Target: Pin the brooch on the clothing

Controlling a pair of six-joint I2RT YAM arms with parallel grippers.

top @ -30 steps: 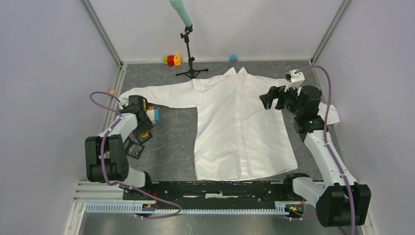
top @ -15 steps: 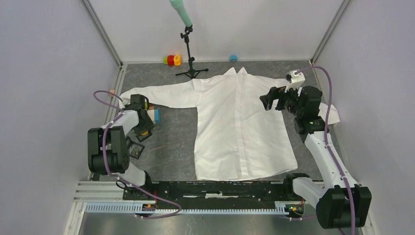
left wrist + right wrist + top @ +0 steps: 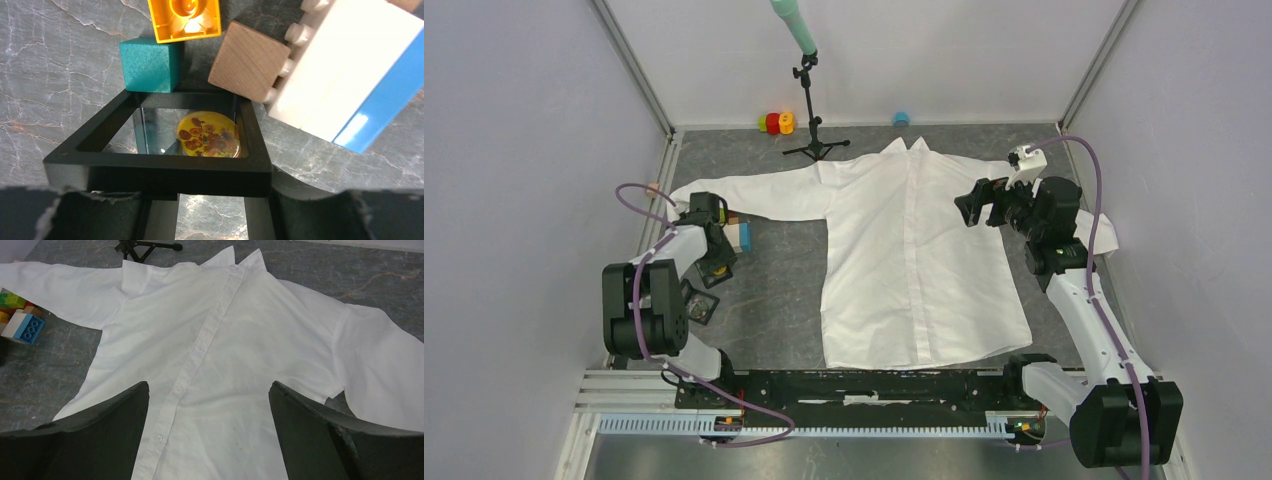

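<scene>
We centre the left pincer (image 3: 210,212) on the near rail of the black square frame (image 3: 155,172): the round yellow flower-printed brooch (image 3: 209,134) lies inside it, on the grey marbled worktop (image 3: 60,60), left of the white collared shirt (image 3: 240,340). Its jaws flank the rail, half-parted; whether they grip it we cannot tell. The right pincer (image 3: 207,390) hangs spread wide, empty

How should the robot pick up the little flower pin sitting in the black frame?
Probably pinch the pin across its round rim, coming straight down from above. It lies flat, face up, with the black frame walling it in all round, so a tool coming in sideways would hit the frame first. Whether a clear sheet covers it, I cannot tell.
</scene>
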